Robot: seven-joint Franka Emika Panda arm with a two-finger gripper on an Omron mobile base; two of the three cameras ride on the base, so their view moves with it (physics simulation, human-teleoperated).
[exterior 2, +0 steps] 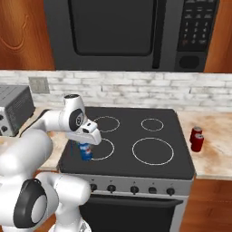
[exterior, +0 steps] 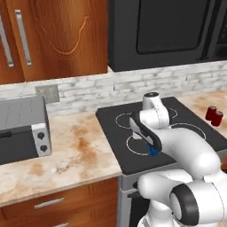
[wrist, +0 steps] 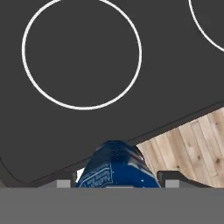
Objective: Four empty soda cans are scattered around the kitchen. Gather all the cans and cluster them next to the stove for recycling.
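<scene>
My gripper (exterior 2: 84,146) is shut on a blue soda can (exterior 2: 85,152) at the front left corner of the stove (exterior 2: 127,168), beside the front left ring. The hand view looks down the blue can (wrist: 117,168) between my fingertips (wrist: 61,180), with the black stove glass (wrist: 83,131) beneath. From the left base view, the blue can (exterior: 153,151) peeks out under the hand, low over the stove (exterior: 111,133). Whether it touches the glass I cannot tell. Two red soda cans (exterior 2: 197,142) stand together on the counter just right of the stove, and they appear again as the red cans (exterior: 215,116).
A grey toaster oven (exterior: 22,128) sits on the marble counter (exterior: 75,155) left of the stove. A black microwave (exterior 2: 127,31) hangs above the cooktop. Wooden cabinets (exterior: 53,35) are at the upper left. Wood floor (wrist: 188,144) lies past the stove's front edge.
</scene>
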